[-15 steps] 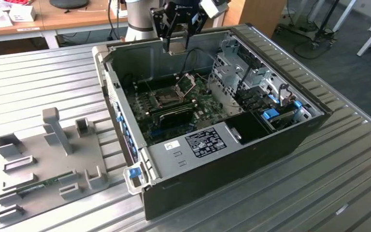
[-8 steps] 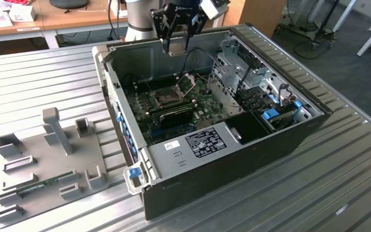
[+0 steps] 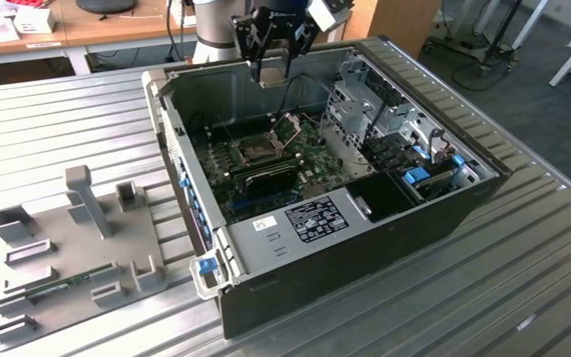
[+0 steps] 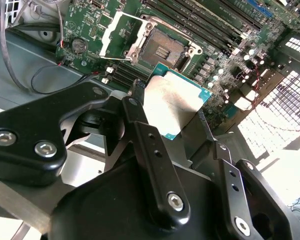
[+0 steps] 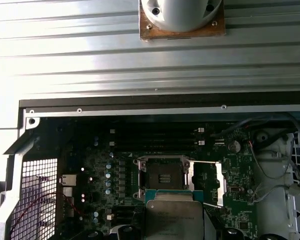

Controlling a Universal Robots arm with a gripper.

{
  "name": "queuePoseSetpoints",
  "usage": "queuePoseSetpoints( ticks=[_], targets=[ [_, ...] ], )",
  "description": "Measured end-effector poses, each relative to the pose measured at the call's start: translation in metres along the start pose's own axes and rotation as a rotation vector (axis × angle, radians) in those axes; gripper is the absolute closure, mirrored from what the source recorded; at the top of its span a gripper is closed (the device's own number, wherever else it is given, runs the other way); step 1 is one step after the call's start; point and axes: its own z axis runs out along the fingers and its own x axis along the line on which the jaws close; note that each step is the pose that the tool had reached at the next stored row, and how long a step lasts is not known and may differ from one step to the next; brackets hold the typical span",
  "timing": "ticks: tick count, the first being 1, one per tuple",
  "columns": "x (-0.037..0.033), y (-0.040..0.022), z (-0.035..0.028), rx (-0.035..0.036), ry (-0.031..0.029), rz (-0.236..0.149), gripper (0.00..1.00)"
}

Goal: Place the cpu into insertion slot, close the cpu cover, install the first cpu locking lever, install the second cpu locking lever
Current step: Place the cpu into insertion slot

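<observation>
Exterior view: the gripper (image 3: pixel 273 63) hangs above the open computer case (image 3: pixel 365 223), which lies on its side on a ribbed metal table (image 3: pixel 68 111) so that the green motherboard (image 3: pixel 265 175) faces upward and can be reached from above. The cpu (image 3: pixel 268 74) is pinched at the fingertips, well above the insertion slot (image 3: pixel 256 152). The cpu cover (image 3: pixel 288 126) is swung up on its hinge, leaving the socket bare to receive the chip. Second wrist view: the two black fingers (image 4: pixel 140 125) are closed on opposite edges of the cpu (image 4: pixel 175 102), spread only as wide as the chip, with the grey metal top facing the camera. An edge grip of this kind presumably keeps the underside free of contact. The insertion slot (image 4: pixel 162 50) lies beyond the chip, apart from it, and the cpu cover (image 4: pixel 121 32) is folded back beside it. First wrist view: the cpu (image 5: pixel 174 222) is level and still well above the insertion slot (image 5: pixel 162 177), its sides roughly parallel to the socket rim. The cpu cover (image 5: pixel 219 182) stands open at one side, so the chip is judged not yet seated.
</observation>
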Motion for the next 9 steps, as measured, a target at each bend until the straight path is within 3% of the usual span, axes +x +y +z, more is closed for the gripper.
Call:
queuePoseSetpoints(
  ticks=[9],
  targets=[
    [0.0000, 0.0000, 0.0006, -0.0001, -0.0001, 0.000, 0.46]
  ],
)
